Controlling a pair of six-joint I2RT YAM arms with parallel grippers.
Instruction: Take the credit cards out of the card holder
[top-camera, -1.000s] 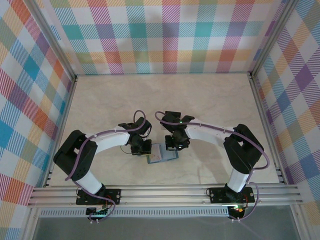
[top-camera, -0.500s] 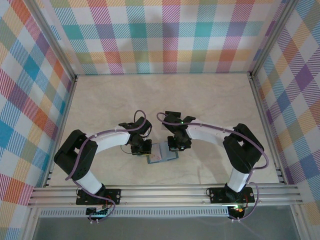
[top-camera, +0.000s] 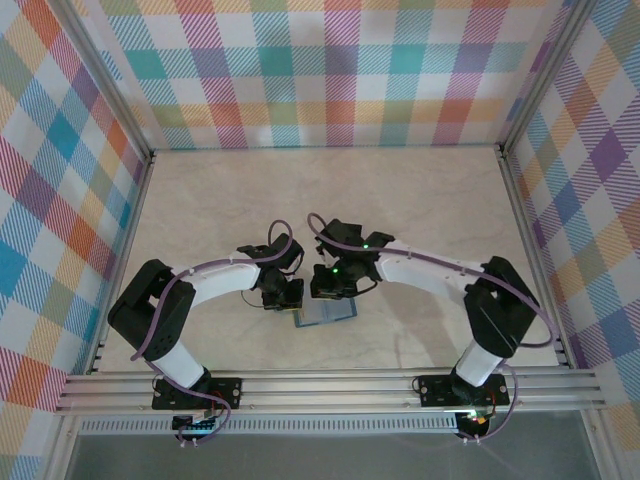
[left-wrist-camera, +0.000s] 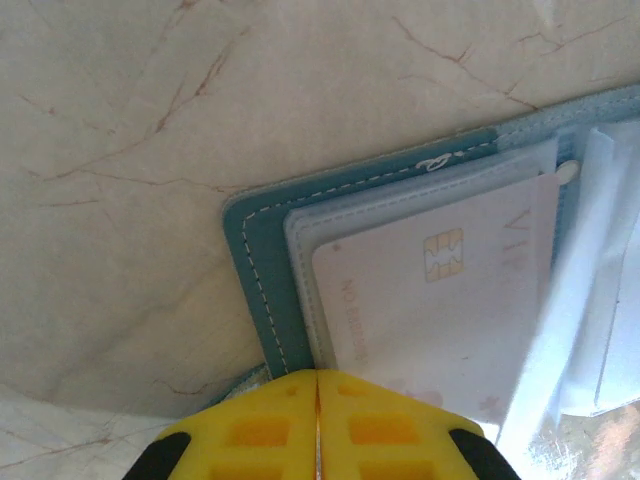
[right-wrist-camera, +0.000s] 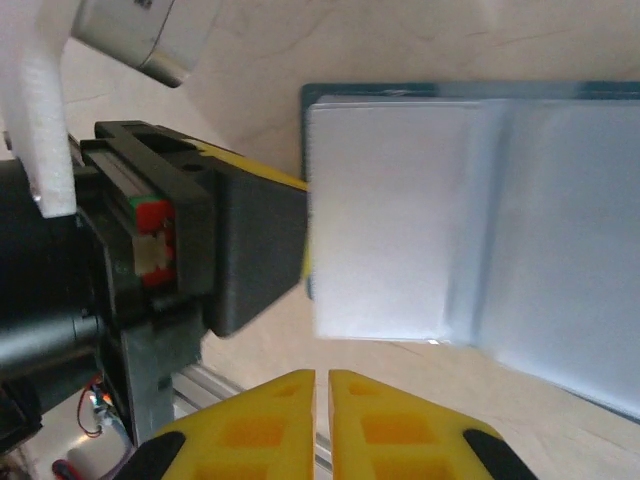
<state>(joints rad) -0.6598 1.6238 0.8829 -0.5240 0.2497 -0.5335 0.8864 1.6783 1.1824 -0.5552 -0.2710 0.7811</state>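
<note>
The far half of the desk (top-camera: 330, 190) and both side strips are free up to the plaid walls (top-camera: 330, 70). Near centre, the left claw (top-camera: 283, 298) and right claw (top-camera: 328, 292) crowd the left and far edges of the card holder (top-camera: 328, 314). Its near and right edges are reachable. The arm elbows (top-camera: 150, 310) occupy the near corners, ahead of the frame rail (top-camera: 330, 385).

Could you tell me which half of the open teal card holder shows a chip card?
The teal card holder's half at the yellow-fingered left gripper: a pale pinkish card with a gold chip lies in its pocket; the other half is glare-washed.
</note>
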